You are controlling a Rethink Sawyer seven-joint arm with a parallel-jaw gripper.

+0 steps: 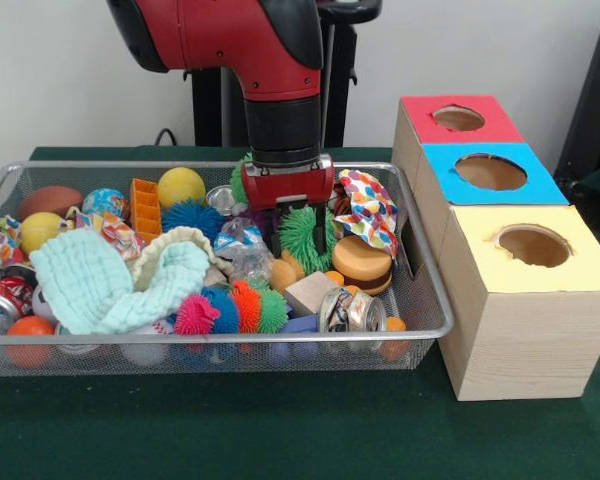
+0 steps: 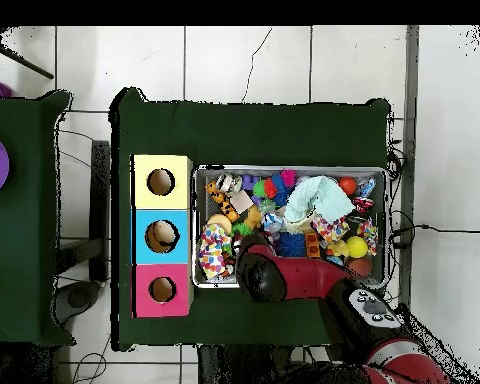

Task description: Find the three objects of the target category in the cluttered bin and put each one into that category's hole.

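Boxes: 3, each with 1 round hole — red box [image 1: 456, 119], blue box [image 1: 490, 172], yellow box [image 1: 532, 246].

Wire bin [image 1: 429, 300]: 1.

Contents counted in the front view, clock positions taken from the bin's centre:
- Spiky rubber balls: at least 6 — blue [image 1: 191, 216] at 12, green [image 1: 302, 237] at 2, and a row at 6 of pink [image 1: 196, 314], blue [image 1: 221, 308], orange [image 1: 246, 305], green [image 1: 273, 311].
- Smooth yellow balls: 2 — [image 1: 181, 186] at 11, [image 1: 38, 229] at 9.
- Crushed cans: 2 seen clearly — [image 1: 348, 309] at 4, [image 1: 4, 296] at 8.
- Pale green cloths [image 1: 100, 285]: 1.
- Patterned fabric pieces: at least 2 — [image 1: 368, 208] at 2, [image 1: 108, 226] at 10.
- Wooden blocks [image 1: 310, 292]: 1.

Further items are partly hidden; count incomplete.
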